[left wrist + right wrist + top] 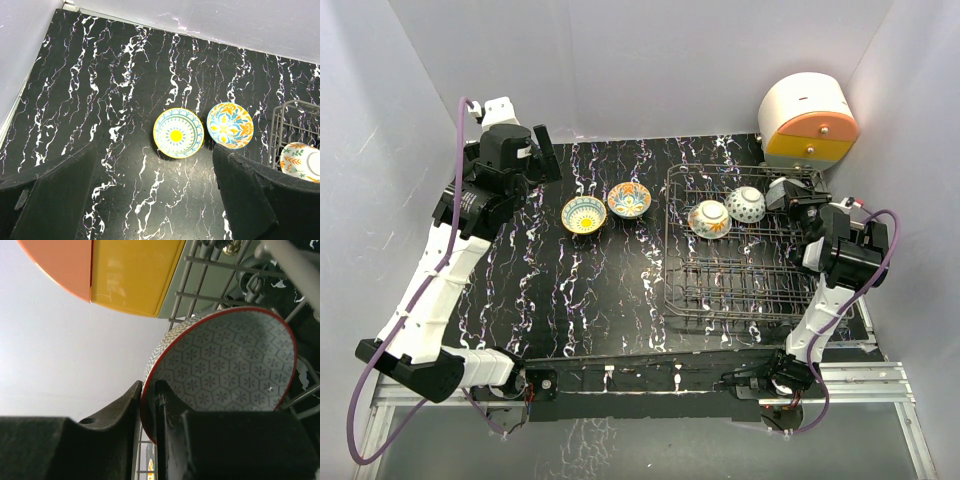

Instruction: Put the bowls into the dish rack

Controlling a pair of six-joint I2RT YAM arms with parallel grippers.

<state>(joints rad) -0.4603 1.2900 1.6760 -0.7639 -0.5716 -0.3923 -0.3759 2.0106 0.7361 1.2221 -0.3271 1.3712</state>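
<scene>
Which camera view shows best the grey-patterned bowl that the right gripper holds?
The right wrist view: the grey-patterned bowl fills the frame, its red rim pinched between the right gripper's fingers. The top view shows it small, tilted in the dish rack. The left wrist view misses it.

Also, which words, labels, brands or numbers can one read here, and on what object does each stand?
No readable text in any view.
The yellow bowl, orange floral bowl and grey bowl carry only painted patterns.
The dish rack and white-and-orange appliance show no label.
</scene>
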